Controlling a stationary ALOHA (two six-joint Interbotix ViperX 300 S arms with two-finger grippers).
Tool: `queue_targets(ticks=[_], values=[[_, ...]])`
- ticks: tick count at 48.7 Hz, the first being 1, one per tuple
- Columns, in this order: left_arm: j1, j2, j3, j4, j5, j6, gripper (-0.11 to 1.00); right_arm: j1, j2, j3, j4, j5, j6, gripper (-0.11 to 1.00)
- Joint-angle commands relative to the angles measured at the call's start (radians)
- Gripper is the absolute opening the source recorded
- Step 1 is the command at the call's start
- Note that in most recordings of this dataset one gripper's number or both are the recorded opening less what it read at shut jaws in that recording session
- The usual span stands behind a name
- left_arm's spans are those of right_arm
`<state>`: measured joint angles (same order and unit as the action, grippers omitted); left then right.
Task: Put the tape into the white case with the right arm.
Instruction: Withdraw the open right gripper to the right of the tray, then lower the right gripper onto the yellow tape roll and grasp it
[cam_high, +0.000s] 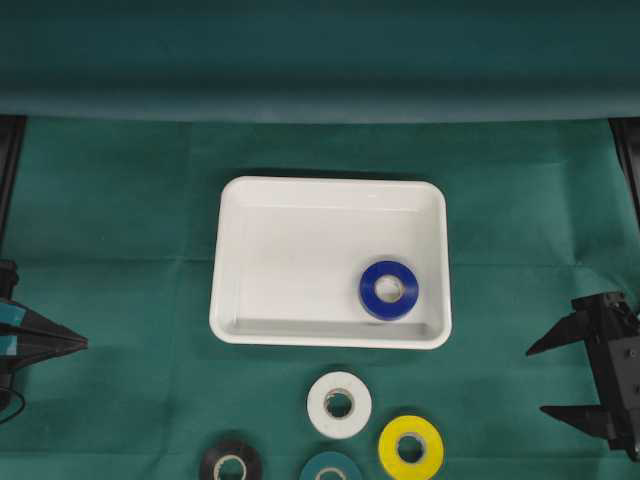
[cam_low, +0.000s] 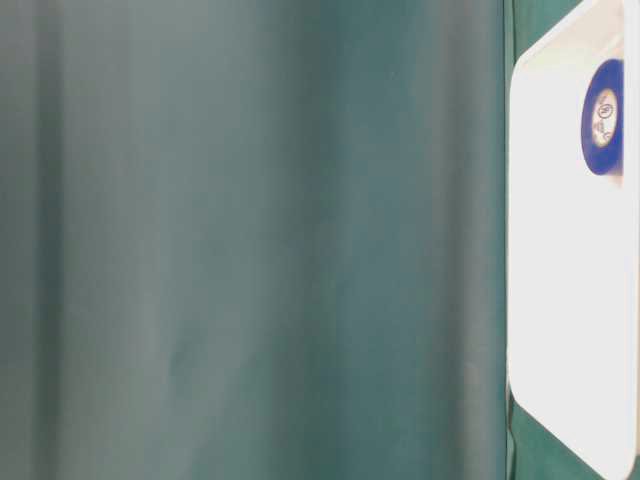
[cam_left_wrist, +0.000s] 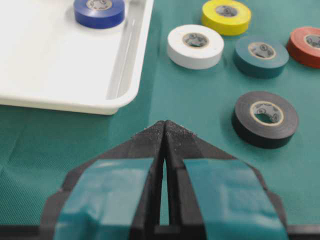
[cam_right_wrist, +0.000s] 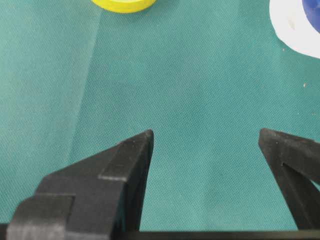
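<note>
We note one blue tape roll (cam_high: 388, 290) lying flat inside the white case (cam_high: 232, 262), in the case's near-right corner. Outside, along the near edge of the green cloth (cam_high: 120, 200), lie four more rolls in the overhead view: white tape roll (cam_high: 339, 404) just off the case's near rim, yellow tape roll (cam_high: 411, 446) beside it to the right, teal tape roll (cam_high: 330, 468) and black tape roll (cam_high: 231, 462) at the very edge. The left wrist view also shows a red tape roll (cam_left_wrist: 307, 46).

Right gripper (cam_high: 558, 378) sits at the right edge of the cloth, jaws spread wide and empty, tips pointing toward the middle. Left gripper (cam_high: 84, 344) is parked at the left edge, jaws pressed together, holding nothing.

Key relation: the yellow roll lies nearest the right gripper, inward from its tips and slightly toward the near edge; the rolls are round, so we judge no wrist alignment matters.
</note>
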<state>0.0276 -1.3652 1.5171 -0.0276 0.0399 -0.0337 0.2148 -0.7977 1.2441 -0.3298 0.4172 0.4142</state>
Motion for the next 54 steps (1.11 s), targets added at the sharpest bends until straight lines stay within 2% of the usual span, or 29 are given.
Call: queue_targets(ticks=[1,20,33,54], values=[[0.003,0.008,-0.014,0.002,-0.005,-0.002,0.0,0.003,0.017,-0.028,0.0,-0.015,0.0,0.56],[0.003,0.008,-0.015,0.002,-0.005,-0.002,0.0,0.006,0.167,-0.037,-0.003,-0.169,-0.002,0.56],[0.003,0.008,-0.015,0.0,-0.005,-0.002,0.0,0.041,0.299,-0.118,-0.003,-0.181,-0.005,0.56],[0.003,0.008,-0.014,0.002,-0.005,-0.002,0.0,0.094,0.563,-0.304,-0.012,-0.206,-0.014,0.56]])
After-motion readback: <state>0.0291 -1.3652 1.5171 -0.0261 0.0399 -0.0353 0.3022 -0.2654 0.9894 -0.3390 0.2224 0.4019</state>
